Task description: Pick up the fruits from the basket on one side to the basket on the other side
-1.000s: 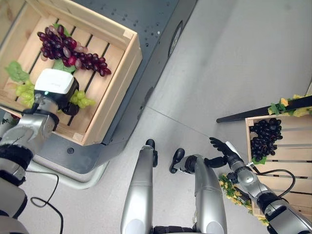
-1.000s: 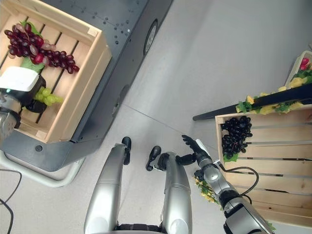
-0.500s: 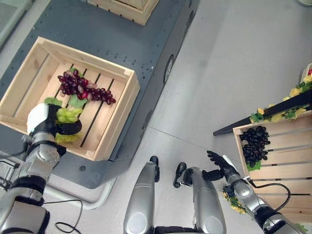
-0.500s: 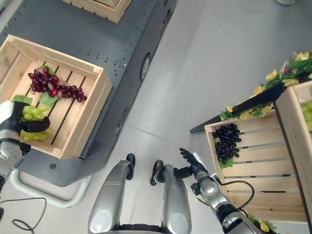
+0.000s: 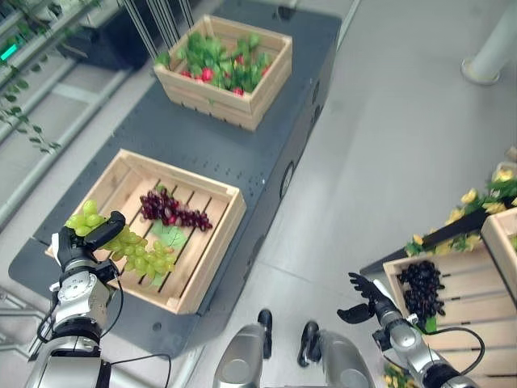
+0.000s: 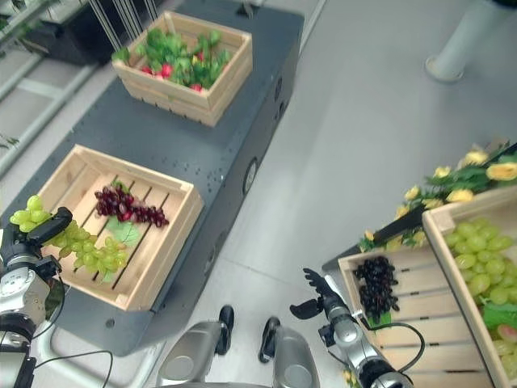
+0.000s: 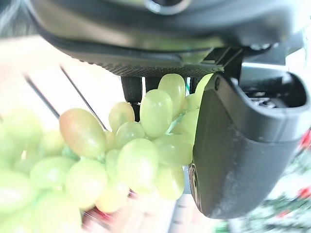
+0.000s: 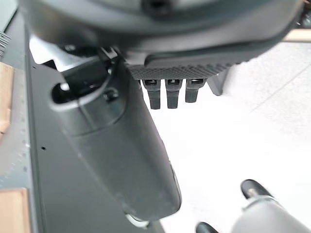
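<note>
We've got the green grapes [image 5: 133, 252] up off the crate [image 5: 212, 253] now, left hand [image 5: 90, 238] fingers clamped round them; right hand [image 5: 365, 297] loose, carry next.

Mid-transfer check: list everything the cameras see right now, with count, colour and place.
Green grapes: one bunch, green, held in the left hand above the near crate's left end.
Red grapes: one bunch, dark red, lying in the near crate.
Near crate: one, pale wood, on the platform at left.
Far crate: one, pale wood, farther back on the platform, full of green leaves and red fruit.
Platform: one, dark grey, left side.
Black grapes: one bunch, black, in the right crate.
Right crate: one, pale wood, on the right.
Upper right crate: one, pale wood, holding green grapes, beside the right crate.
Left hand: dark, closed on the green grapes.
Right hand: dark, open, empty, near the right crate.
</note>
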Motion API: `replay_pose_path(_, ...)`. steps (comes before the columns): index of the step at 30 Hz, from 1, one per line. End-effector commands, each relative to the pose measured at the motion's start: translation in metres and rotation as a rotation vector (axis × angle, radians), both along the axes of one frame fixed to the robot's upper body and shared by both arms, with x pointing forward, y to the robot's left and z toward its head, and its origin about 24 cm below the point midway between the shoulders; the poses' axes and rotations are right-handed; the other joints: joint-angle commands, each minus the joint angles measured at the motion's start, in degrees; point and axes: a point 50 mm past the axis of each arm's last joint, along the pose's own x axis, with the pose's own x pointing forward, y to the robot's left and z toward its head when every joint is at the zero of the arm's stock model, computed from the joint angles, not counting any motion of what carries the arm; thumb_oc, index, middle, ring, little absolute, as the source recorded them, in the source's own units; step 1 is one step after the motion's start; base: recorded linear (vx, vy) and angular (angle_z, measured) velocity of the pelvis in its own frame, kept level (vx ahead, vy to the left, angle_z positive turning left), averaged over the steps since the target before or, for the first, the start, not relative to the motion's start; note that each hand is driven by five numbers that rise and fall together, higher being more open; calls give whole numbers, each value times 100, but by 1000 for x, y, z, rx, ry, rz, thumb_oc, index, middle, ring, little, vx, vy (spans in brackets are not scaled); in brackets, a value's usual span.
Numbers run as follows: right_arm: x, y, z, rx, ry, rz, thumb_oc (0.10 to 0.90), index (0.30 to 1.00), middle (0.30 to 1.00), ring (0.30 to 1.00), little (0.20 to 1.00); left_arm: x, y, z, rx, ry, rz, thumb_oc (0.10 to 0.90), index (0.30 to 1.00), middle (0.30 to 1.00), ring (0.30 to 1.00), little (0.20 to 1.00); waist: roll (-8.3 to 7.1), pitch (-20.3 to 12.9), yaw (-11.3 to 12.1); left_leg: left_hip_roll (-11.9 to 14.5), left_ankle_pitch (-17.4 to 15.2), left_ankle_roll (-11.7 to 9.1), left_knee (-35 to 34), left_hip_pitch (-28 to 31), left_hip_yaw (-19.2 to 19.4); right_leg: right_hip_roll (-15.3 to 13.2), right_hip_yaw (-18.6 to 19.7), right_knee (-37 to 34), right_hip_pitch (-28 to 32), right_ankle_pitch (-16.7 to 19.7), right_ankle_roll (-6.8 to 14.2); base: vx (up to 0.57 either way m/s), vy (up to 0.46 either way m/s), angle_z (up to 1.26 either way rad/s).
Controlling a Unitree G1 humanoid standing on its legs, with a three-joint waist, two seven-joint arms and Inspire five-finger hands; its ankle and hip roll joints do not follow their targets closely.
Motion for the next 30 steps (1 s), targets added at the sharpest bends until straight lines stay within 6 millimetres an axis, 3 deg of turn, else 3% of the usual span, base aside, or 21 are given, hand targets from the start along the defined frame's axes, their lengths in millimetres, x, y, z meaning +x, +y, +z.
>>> replay_pose_path(1, 0, 2, 5, 76, -61, -49, 800, 900, 900, 900, 900, -4, 29, 50, 16, -285, 112, 400, 300, 300, 300, 300, 166, -713, -123, -433, 42, 313, -540, 258, -136, -34, 304, -988, 271, 824, 67, 76, -22, -1)
replay_pose_path(6, -2, 17, 5, 151, -74, -29, 800, 900, 900, 900, 900, -4, 32, 55, -14, -334, 98, 400, 300, 300, 300, 300, 219, -979, -160, -434, 123, 313, -874, 496, -168, -25, 330, -1262, 474, 929, 120, 69, -36, 0)
replay_pose_path(11, 2, 31, 12, 243, -114, -28, 800, 900, 900, 900, 900, 3, 31, 75, 37, -376, 6, 400, 300, 300, 300, 300, 282, -1200, -188, -412, 234, 289, -1230, 678, -184, 0, 356, -1536, 613, 1053, 176, 35, -33, 1)
replay_pose_path(16, 12, 53, 34, 418, -199, 22, 800, 900, 900, 900, 900, 16, 20, 114, 163, -444, -159, 400, 300, 300, 300, 300, 352, -1431, -171, -387, 442, 243, -1726, 872, -254, 45, 390, -1983, 774, 1294, 239, 24, -59, 1)
replay_pose_path(18, 14, 57, 39, 446, -213, 42, 800, 900, 900, 900, 900, 18, 18, 120, 177, -456, -192, 400, 300, 300, 300, 300, 358, -1464, -156, -386, 488, 226, -1816, 906, -272, 52, 388, -2084, 811, 1349, 255, 6, -67, 0)
replay_pose_path(23, 34, 80, 84, 568, -374, 166, 800, 900, 900, 900, 900, 32, -4, 152, 324, -524, -315, 400, 300, 300, 300, 300, 389, -1610, -127, -377, 595, 158, -2034, 913, -291, 97, 376, -2475, 889, 1559, 310, -20, -99, -2)
replay_pose_path(27, 48, 97, 131, 659, -560, 289, 800, 900, 900, 900, 900, 44, -27, 181, 448, -581, -448, 400, 300, 300, 300, 300, 387, -1710, -100, -371, 581, 126, -2034, 860, -256, 110, 373, -2601, 903, 1618, 338, -26, -96, -2)
replay_pose_path(29, 50, 99, 136, 676, -574, 305, 800, 900, 900, 900, 900, 46, -31, 186, 460, -593, -464, 400, 300, 300, 300, 300, 387, -1730, -95, -366, 584, 120, -2034, 850, -254, 111, 369, -2601, 902, 1616, 339, -4, -62, -1)
replay_pose_path(30, 54, 107, 150, 734, -592, 356, 800, 900, 900, 900, 900, 52, -42, 201, 485, -626, -506, 400, 300, 300, 300, 300, 386, -1786, -104, -354, 585, 109, -2034, 844, -256, 117, 386, -2601, 903, 1610, 339, 8, -80, 0)
